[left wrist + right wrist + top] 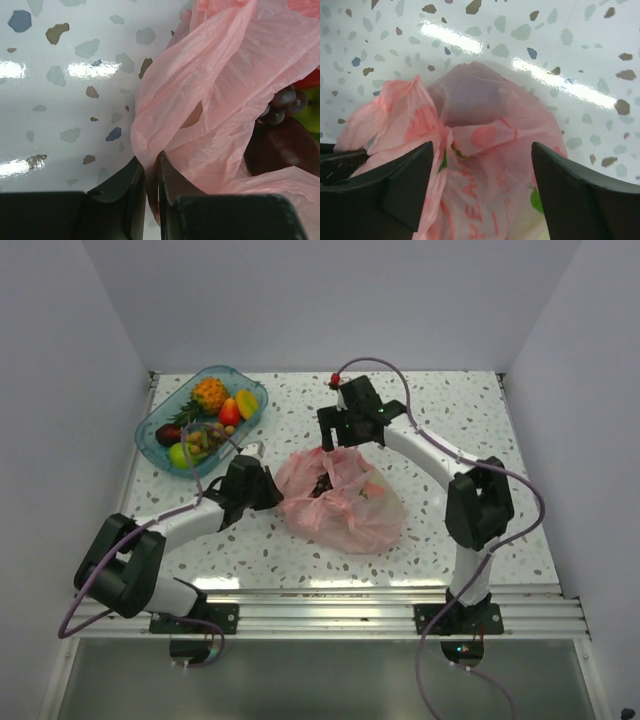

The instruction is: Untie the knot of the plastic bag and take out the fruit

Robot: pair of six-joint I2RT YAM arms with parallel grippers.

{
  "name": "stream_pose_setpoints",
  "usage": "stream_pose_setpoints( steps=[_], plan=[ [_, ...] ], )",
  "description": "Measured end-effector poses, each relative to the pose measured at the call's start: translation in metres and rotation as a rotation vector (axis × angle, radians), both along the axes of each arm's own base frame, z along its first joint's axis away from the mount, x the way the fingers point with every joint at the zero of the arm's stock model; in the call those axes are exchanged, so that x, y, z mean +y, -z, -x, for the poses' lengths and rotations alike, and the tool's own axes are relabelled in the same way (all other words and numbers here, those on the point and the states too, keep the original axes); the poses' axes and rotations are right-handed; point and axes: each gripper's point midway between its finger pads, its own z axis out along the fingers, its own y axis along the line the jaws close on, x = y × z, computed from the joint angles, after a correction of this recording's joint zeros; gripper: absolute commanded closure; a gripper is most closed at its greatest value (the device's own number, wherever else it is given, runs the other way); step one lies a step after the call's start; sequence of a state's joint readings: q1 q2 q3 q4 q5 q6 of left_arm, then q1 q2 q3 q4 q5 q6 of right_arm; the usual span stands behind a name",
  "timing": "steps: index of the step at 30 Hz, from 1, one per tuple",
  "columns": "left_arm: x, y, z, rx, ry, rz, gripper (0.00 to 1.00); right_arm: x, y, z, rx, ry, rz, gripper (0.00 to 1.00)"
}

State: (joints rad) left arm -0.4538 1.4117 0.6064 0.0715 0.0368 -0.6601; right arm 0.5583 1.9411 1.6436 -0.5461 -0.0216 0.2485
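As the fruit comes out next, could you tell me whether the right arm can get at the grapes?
Probably not yet: the right pincer hangs open over the plastic bag, but pink film covers that side; the grapes show only by the left pincer.

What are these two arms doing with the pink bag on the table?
The left gripper pinches a fold of the pink plastic bag at the bag's left side. The right gripper hangs open just above the bag and holds nothing. Dark grapes show inside the bag, so the fruit is not yet out. The blue tray at the far left holds other fruit.
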Motion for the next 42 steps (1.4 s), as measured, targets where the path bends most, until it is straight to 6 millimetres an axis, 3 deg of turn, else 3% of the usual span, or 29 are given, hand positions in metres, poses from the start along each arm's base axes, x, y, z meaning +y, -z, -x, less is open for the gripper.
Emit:
stream_pose_setpoints(
  steps=[5, 8, 10, 14, 18, 21, 23, 25, 29, 31, 36, 42],
  plan=[
    [0.004, -0.021, -0.007, -0.049, -0.031, -0.005, 0.79, -0.006, -0.058, 0.028, -0.103, 0.005, 0.035, 0.02],
    [0.005, -0.035, -0.011, -0.09, -0.045, 0.0, 0.81, -0.001, -0.071, 0.056, -0.13, -0.019, 0.071, 0.01],
    [0.005, -0.038, -0.012, -0.099, -0.05, -0.003, 0.81, 0.0, -0.063, 0.074, -0.115, -0.039, 0.104, 0.01],
    [0.008, -0.035, -0.011, -0.087, -0.058, -0.016, 0.82, -0.025, -0.02, 0.096, -0.015, -0.038, 0.203, 0.01],
    [0.011, -0.034, -0.011, -0.086, -0.068, -0.025, 0.85, -0.045, 0.007, 0.111, 0.065, -0.034, 0.272, 0.11],
    [0.012, -0.033, -0.012, -0.086, -0.076, -0.033, 0.87, -0.056, 0.017, 0.116, 0.076, -0.023, 0.309, 0.3],
    [0.014, -0.03, -0.012, -0.081, -0.082, -0.042, 0.89, -0.07, 0.024, 0.122, 0.091, -0.007, 0.337, 0.51],
    [0.016, -0.022, -0.011, -0.058, -0.088, -0.061, 0.9, -0.092, 0.031, 0.127, 0.111, 0.041, 0.343, 0.7],
    [0.016, -0.006, -0.011, 0.005, -0.086, -0.09, 0.94, -0.151, 0.028, 0.122, 0.13, 0.234, 0.282, 0.83],
    [0.007, -0.008, -0.017, 0.009, -0.07, -0.076, 0.96, -0.165, 0.021, 0.119, 0.119, 0.302, 0.22, 0.86],
    [-0.002, -0.023, -0.044, -0.018, -0.074, -0.064, 0.98, -0.165, 0.015, 0.118, 0.112, 0.339, 0.076, 0.97],
    [0.006, -0.049, -0.093, -0.043, -0.11, -0.088, 0.96, -0.14, 0.015, 0.12, 0.11, 0.266, -0.069, 1.0]
  ],
)
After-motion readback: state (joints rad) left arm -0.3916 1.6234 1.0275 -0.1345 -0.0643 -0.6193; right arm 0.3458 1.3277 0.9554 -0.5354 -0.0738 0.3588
